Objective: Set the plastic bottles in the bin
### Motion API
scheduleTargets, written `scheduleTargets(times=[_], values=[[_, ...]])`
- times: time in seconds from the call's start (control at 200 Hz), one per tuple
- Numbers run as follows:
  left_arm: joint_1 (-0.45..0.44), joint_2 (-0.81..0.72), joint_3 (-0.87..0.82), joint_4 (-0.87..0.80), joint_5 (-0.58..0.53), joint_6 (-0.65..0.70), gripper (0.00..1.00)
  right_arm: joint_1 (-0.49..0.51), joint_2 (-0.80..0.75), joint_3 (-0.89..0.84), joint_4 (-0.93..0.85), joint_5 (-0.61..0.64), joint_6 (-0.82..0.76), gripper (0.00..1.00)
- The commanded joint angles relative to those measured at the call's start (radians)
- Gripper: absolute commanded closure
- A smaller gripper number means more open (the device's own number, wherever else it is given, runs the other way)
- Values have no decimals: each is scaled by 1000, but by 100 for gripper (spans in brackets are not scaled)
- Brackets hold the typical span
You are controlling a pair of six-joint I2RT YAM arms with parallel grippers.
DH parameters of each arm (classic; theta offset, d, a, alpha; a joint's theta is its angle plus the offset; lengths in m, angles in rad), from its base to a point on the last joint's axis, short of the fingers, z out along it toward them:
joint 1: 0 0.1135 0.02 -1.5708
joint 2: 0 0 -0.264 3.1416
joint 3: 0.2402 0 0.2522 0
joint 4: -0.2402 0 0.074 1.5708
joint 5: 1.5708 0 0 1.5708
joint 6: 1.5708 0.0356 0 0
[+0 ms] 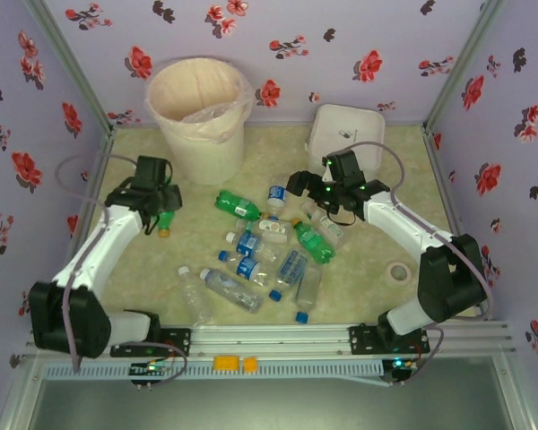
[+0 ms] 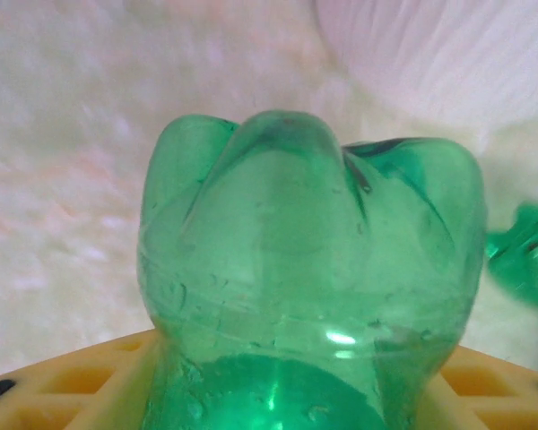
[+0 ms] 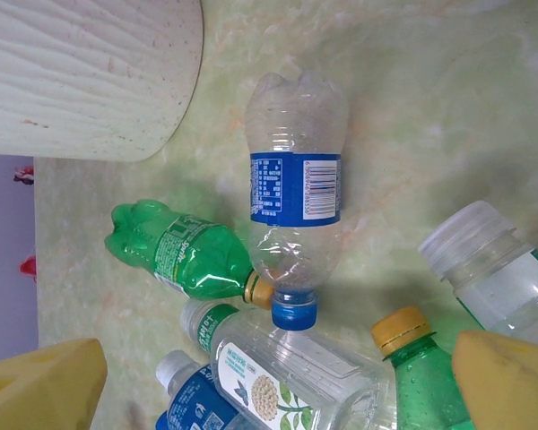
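The left gripper [image 1: 162, 212] is clamped on a crumpled green plastic bottle [image 2: 314, 269]. Through that wrist's camera you look straight at its lobed base, glassy and dented, with the yellow finger pads [image 2: 63, 376] pressed against it from both sides at the bottom of the frame. From overhead the held bottle sits at centre left, its orange-yellow cap pointing toward the lower edge.

The tall cream-white round bin [image 1: 200, 116], lined with a pale pink bag, stands in the upper left, just above and right of the held bottle. The left arm rises from the lower left corner, elbow bent, wrist angled up toward the bin.

The other plastic bottles [image 1: 269, 255] lie scattered on the pale green tabletop [image 1: 359, 287] in the middle of the frame, mostly clear with blue labels and caps, plus a few green.

The right arm folds back from the lower right corner and stretches left. The right gripper [image 1: 307, 186] hangs over the upper edge of that heap, jaws spread wide and holding nothing. Its wrist camera shows a yellow finger [image 3: 45, 390] in each lower corner. Ahead of them a clear blue-labelled bottle with a blue cap [image 3: 296, 188] lies with its base toward the top. A green yellow-capped bottle [image 3: 175, 251] touches it at the cap ends, and the bin's ribbed wall takes up the upper left.
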Motion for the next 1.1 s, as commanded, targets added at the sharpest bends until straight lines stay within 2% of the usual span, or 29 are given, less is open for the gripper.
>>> scheduleTargets(times=[0.0,0.185,0.415,0.57,0.72,1.095], values=[[14,-90,107,-62,-38,59,60,7,-9,35,8,-28,-60,1],[14,-149,294,-49,-20,67,62,7,-20,35,15,-40,-104,0],[13,-81,479,147,105,16,67,6,-39,6,41,-27,-123,0],[13,60,602,272,192,9,67,4,-64,0,-3,48,-143,0],[10,256,788,288,269,37,67,0,-105,-8,-60,143,-163,0],[0,650,1092,353,303,90,66,-22,-220,-45,-138,221,-183,0]])
